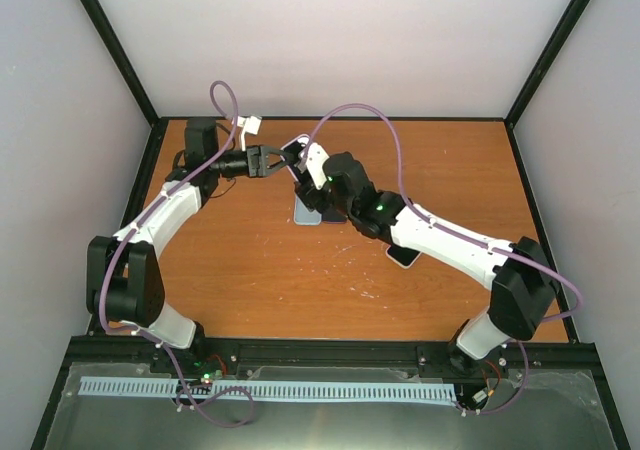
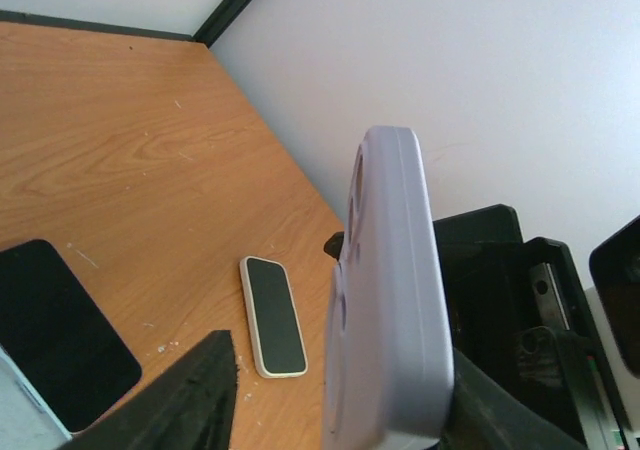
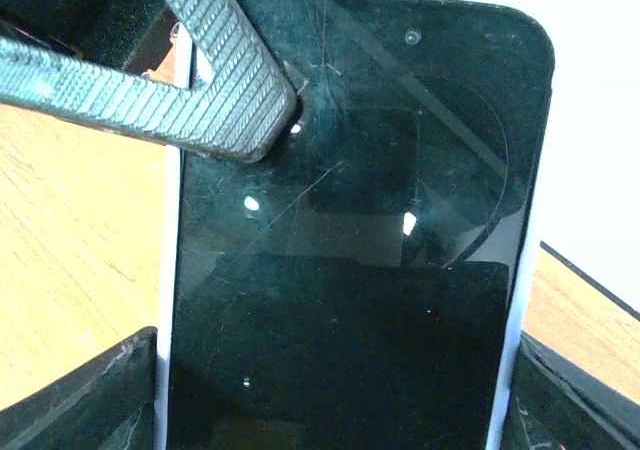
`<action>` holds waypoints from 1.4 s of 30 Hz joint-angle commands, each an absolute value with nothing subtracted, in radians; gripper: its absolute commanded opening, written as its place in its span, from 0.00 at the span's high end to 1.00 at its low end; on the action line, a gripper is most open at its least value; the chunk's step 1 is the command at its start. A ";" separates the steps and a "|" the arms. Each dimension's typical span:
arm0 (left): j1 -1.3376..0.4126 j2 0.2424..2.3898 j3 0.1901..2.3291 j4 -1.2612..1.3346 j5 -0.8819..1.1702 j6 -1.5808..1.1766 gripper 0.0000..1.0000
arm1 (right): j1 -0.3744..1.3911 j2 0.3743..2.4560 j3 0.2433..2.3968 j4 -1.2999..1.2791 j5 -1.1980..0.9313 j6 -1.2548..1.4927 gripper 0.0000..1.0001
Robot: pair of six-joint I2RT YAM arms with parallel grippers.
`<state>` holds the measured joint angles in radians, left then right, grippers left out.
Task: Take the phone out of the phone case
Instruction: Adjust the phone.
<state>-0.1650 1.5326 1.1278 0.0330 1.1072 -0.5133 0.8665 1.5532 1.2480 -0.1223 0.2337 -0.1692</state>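
- Phone point(image 3: 350, 250), dark screen scratched, stands raised off the table point(image 2: 150, 120) a little left of centre in the upper half of the overhead view, seated in its lavender phone case point(image 2: 390, 300).
- My right gripper point(image 3: 330, 400) has it clamped: one pad against each long edge, at the lower left and lower right of my right wrist view.
- My left gripper point(image 1: 275, 160) is partly spread and straddles the top of the cased phone.
- One ribbed left finger point(image 3: 220, 80) touches the screen's upper left corner. The other point(image 2: 190, 400) stands apart from the case's back, so I am not gripping with that hand.
- Lower left of my left wrist view: a white-edged phone point(image 2: 272, 315) and a dark phone beside a pale blue case or phone lie flat on the wood.
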 commanded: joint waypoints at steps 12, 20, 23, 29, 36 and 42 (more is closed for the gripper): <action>-0.166 1.505 1.152 0.001 1.189 -0.417 0.92 | 0.846 1.492 1.267 -0.129 0.137 -0.165 0.09; -0.166 1.503 1.178 -0.152 1.248 -0.195 0.95 | 0.720 1.399 1.255 -0.320 -0.221 -0.240 0.00; -0.166 1.497 1.183 -0.238 1.310 -0.062 0.95 | 0.603 1.397 1.297 -0.431 -0.469 -0.278 0.00; -0.167 1.508 1.240 -0.492 1.365 0.328 0.95 | 0.476 1.491 1.452 -0.683 -0.778 -0.340 0.00; -0.184 1.571 1.325 -0.719 1.345 0.584 0.96 | 0.472 1.590 1.568 -0.861 -0.914 -0.461 0.06; -0.245 1.583 1.331 -0.810 1.291 0.706 0.97 | 0.483 1.644 1.622 -0.874 -0.919 -0.494 0.17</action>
<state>-0.2001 1.5791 1.2842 -0.7082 1.2785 0.5434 0.4728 1.6112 1.5639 -0.8230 -0.8730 -0.4461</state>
